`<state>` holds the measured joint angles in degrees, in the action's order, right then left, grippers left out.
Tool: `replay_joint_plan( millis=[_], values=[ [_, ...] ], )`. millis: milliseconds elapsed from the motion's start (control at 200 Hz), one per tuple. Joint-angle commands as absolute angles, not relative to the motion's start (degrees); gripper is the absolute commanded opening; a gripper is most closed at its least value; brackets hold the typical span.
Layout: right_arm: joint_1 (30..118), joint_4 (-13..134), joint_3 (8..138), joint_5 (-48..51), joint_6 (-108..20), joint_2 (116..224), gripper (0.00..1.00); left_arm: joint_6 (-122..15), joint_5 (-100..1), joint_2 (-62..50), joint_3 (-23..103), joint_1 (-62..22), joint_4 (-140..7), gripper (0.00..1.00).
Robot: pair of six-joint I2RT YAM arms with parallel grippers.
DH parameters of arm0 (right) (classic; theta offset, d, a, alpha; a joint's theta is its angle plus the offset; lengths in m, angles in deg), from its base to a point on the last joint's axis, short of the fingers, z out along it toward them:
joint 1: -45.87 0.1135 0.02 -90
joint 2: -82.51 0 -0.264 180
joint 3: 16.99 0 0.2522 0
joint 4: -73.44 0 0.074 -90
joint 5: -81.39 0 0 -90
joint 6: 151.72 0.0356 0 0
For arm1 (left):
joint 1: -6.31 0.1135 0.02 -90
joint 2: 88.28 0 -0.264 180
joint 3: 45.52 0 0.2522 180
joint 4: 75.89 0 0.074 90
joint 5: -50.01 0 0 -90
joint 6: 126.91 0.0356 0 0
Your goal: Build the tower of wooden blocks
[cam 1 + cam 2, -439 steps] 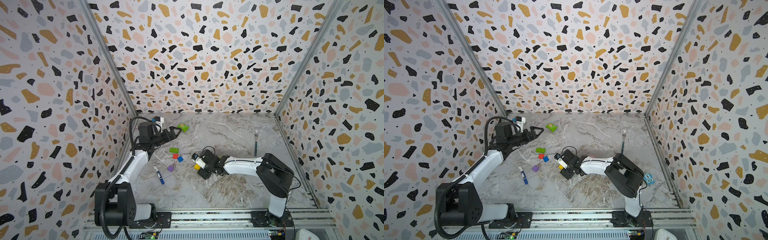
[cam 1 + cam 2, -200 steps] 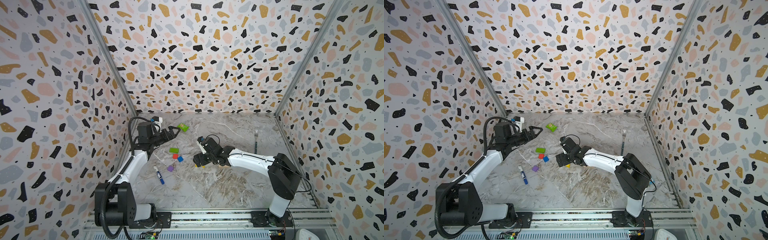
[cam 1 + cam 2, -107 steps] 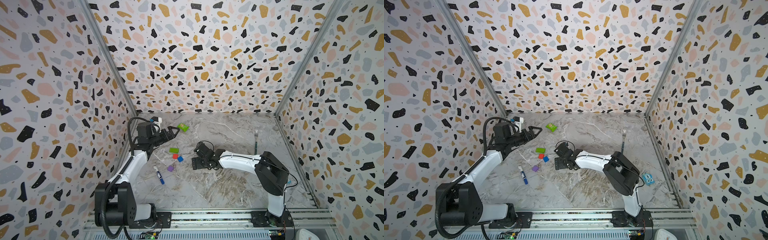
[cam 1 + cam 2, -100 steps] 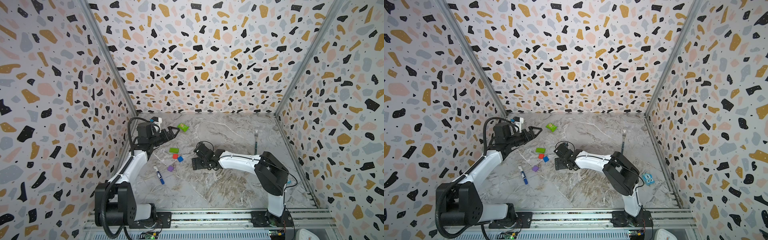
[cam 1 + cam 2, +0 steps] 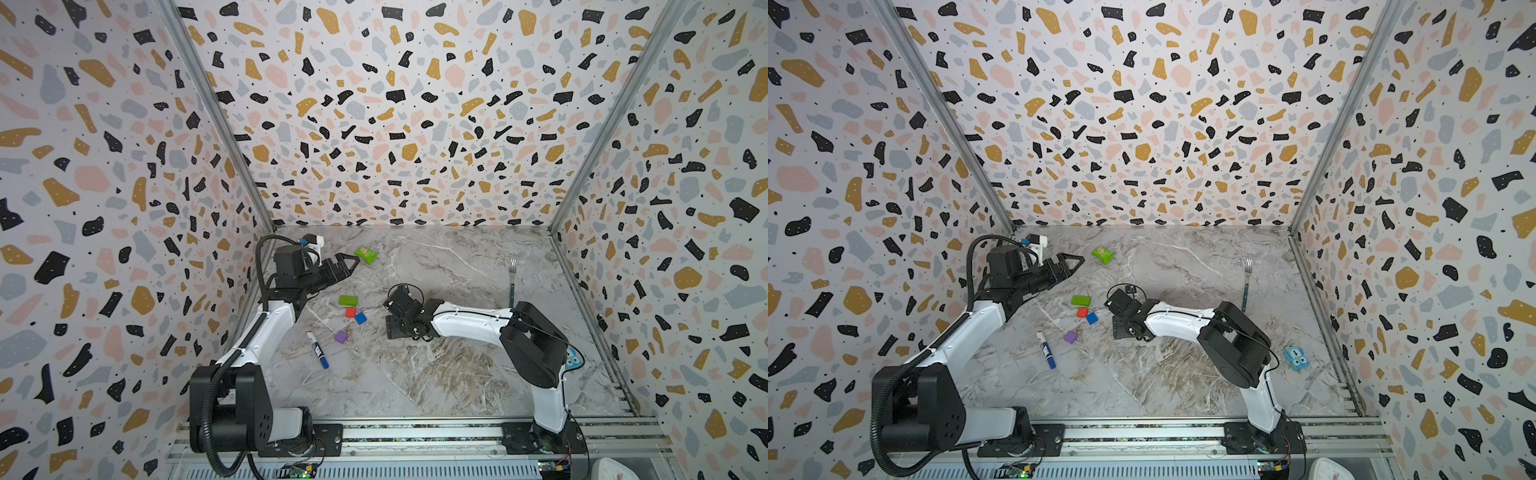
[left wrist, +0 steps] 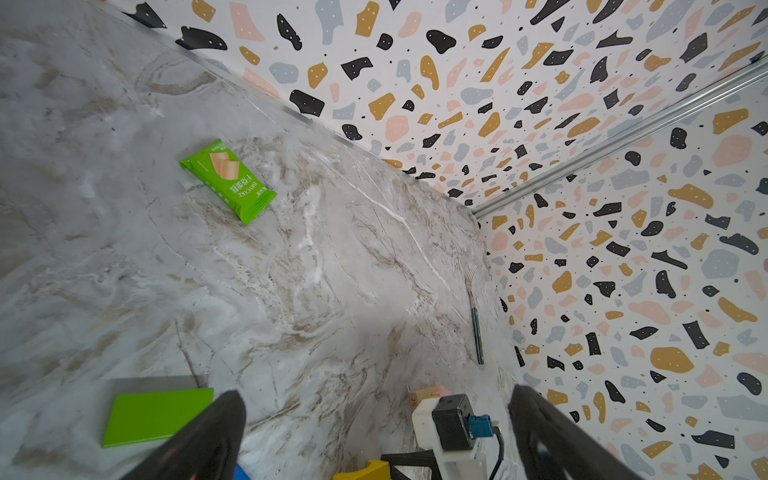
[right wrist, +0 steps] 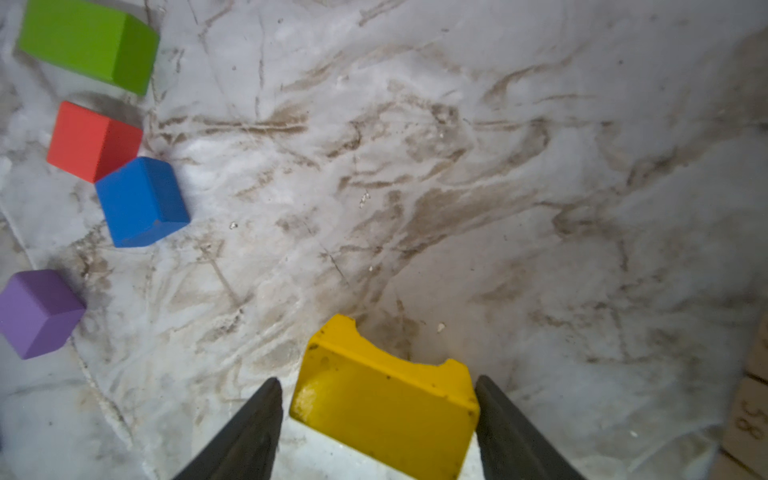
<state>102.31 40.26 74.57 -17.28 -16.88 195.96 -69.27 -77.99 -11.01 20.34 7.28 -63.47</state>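
My right gripper (image 7: 377,382) is low on the table with its jaws on either side of the yellow notched arch (image 7: 382,407). One finger touches the arch and a narrow gap shows at the other. To one side lie a lime bar (image 5: 348,300), a red cube (image 5: 350,312), a blue cube (image 5: 360,318) and a purple cube (image 5: 341,337). Tan numbered blocks (image 7: 752,415) of the tower show at the frame edge, and a pink block (image 6: 428,392) peeks out behind the right wrist. My left gripper (image 5: 351,264) hangs open and empty at the back left.
A green snack packet (image 5: 365,254) lies at the back. A blue-capped marker (image 5: 318,356) lies near the purple cube. A fork (image 5: 512,282) rests along the right wall and a small blue toy (image 5: 1296,358) sits behind the right arm. Patterned walls enclose three sides.
My right gripper has moved slightly toward the back, low on the table around the yellow arch, and its jaws have narrowed. The left arm has not moved.
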Motion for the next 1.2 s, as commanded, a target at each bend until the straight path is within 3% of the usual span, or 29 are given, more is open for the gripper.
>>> replay_joint_plan(
  millis=[0,656,791,951,1197],
  values=[
    [102.82,39.03,77.2,-18.62,-16.97,196.63,0.72,-69.49,-78.31,-11.29,19.75,7.54,-65.15,1.0],
    [103.74,36.14,79.72,-21.74,-18.62,198.97,0.65,-69.45,-78.4,-11.33,19.72,7.54,-64.98,1.0],
    [103.87,35.75,80.36,-22.14,-19.52,198.83,0.75,-69.43,-78.42,-11.22,19.75,7.54,-65.02,1.0],
    [103.97,35.68,80.76,-22.41,-20.01,198.77,0.75,-69.43,-78.46,-11.24,19.74,7.54,-64.99,1.0],
    [104.1,34.83,81.24,-22.82,-20.14,199.41,0.68,-69.46,-78.49,-11.17,19.79,7.54,-64.96,1.0]
  ],
)
